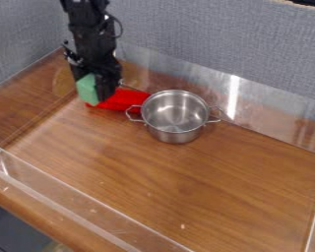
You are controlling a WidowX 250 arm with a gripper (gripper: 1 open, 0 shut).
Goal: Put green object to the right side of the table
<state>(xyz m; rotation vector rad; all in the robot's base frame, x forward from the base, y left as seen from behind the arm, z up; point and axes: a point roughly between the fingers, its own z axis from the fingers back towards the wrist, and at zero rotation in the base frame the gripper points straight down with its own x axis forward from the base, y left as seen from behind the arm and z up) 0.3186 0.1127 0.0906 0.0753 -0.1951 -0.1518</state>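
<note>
The green object point(88, 89) is a small matte green block, lifted above the table point(187, 187) at the back left. My gripper point(91, 85) points straight down and is shut on the green object, with dark fingers on either side of it. The block hangs just over the left end of a red block.
A red rectangular block point(121, 99) lies under and right of the gripper. A steel pot point(175, 114) with two side handles stands just right of it. Low clear acrylic walls point(239, 89) edge the tabletop, with a grey fabric panel behind.
</note>
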